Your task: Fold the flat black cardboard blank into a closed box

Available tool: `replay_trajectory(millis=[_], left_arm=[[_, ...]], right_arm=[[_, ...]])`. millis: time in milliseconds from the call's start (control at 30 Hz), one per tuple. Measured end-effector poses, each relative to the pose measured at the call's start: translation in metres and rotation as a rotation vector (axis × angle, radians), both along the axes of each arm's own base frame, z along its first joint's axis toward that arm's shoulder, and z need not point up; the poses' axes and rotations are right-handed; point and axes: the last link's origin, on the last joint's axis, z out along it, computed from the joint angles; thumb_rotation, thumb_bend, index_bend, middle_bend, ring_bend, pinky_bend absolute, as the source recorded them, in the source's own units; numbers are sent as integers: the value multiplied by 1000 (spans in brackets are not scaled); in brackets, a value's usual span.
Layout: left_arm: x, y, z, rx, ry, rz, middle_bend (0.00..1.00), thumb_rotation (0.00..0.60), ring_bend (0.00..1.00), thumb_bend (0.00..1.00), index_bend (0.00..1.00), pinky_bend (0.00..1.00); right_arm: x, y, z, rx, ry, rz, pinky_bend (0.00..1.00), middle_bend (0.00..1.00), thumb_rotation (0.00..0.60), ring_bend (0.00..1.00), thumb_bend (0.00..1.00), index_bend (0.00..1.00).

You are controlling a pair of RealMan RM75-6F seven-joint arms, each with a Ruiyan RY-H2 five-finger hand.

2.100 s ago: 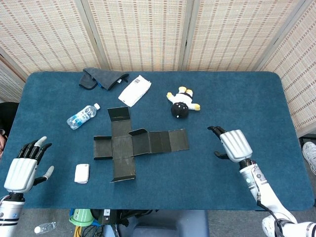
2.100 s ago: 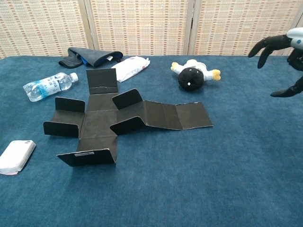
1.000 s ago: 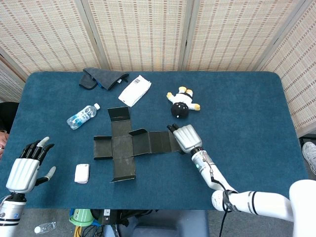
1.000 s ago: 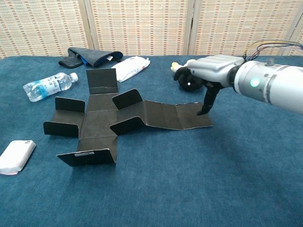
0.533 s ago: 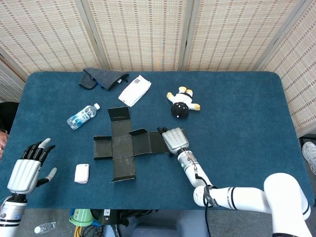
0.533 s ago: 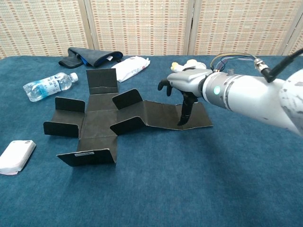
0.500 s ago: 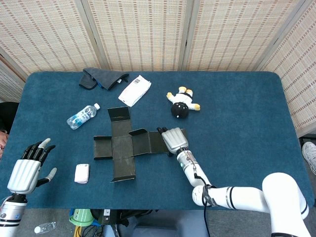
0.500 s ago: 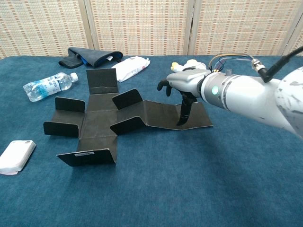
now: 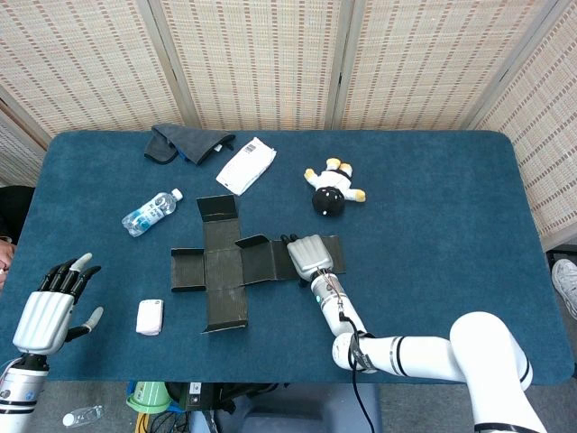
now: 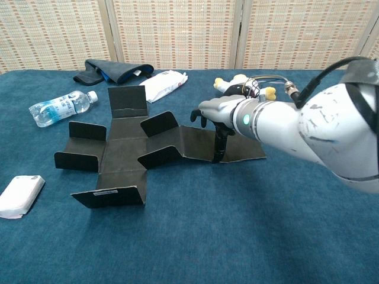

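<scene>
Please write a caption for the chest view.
Right hand reaches over the black cardboard blank lying unfolded.

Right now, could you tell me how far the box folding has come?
Barely begun. The black cardboard blank lies spread on the table, its side flaps only part raised, no walls joined. In hand: the right robot hand is over the long right-hand strip, a fingertip down at its front edge. The left robot hand hovers open, away from the blank. Left: every fold and the closing.
</scene>
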Motion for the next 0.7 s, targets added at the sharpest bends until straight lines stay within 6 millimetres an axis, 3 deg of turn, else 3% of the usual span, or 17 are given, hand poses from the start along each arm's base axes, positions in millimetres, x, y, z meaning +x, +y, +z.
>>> replay_trajectory(millis=[700], left_arm=[[-12,-2,3,-6,-4,27,103,600,107,263,173,150]], right_arm=[[10,-9,-19,0,53,12,1000,166,600,822,0,91]])
